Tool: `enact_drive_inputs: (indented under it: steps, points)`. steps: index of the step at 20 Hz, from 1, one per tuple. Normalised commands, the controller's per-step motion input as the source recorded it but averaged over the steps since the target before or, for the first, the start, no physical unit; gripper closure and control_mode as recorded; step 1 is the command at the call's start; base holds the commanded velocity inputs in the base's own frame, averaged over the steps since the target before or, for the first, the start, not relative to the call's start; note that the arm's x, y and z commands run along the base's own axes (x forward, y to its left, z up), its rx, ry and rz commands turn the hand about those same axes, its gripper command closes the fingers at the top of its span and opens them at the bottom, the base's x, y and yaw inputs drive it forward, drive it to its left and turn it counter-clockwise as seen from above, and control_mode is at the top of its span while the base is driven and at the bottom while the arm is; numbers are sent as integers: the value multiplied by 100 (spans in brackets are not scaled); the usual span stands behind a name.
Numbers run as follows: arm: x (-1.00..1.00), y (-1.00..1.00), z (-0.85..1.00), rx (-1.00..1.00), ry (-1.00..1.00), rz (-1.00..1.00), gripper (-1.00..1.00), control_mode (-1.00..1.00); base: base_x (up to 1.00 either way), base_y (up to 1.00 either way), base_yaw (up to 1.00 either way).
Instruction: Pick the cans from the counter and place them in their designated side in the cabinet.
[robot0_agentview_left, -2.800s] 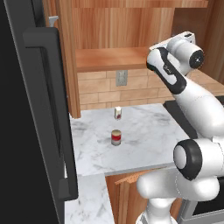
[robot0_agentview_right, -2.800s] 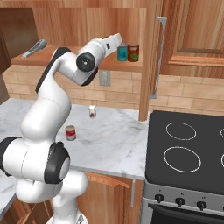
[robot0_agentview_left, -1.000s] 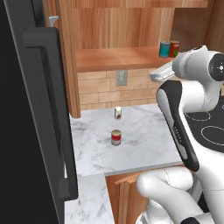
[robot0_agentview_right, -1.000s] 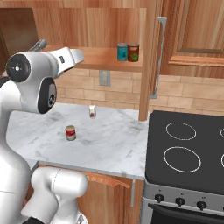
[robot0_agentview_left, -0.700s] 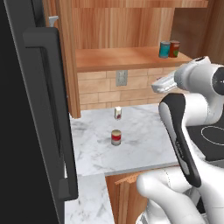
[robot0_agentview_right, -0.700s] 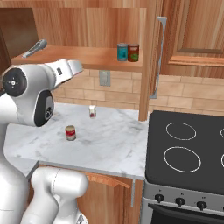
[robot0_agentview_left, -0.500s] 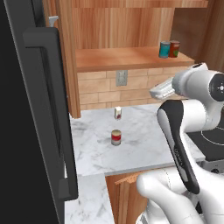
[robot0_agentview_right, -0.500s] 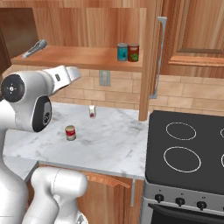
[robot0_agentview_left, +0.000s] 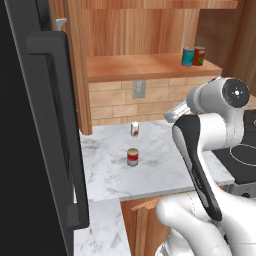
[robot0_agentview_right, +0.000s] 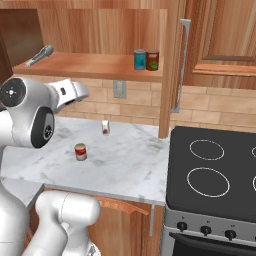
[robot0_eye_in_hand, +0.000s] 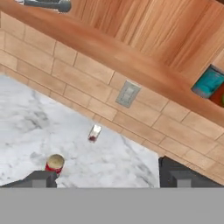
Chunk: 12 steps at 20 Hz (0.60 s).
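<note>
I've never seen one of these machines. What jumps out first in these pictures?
The big white arm fills the foreground, its hand raised above the marble counter. On that counter stand a small red can and, nearer the wall, a tiny white container. Up on the wooden cabinet shelf, a teal can and a red can stand side by side at its right end.

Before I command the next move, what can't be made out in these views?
- Gripper: hand view, bottom edge cuts off the fingers; open, nothing between them.
- Small white container: too small to read its red mark.
- Red can: hand view, cut by the right edge beside the teal can.
</note>
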Motion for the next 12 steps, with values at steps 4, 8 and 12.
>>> enact_drive_inputs:
  steps: [4, 8, 12]
  points:
    - [-1, 1, -9, 14, 26, -2, -100, -100, 0, 0, 0]
    - [-14, 0, -22, 10, 13, 0, -100, -100, 0, 0, 0]
    - [-13, 8, -25, 5, 1, 0, -100, -100, 0, 0, 0]
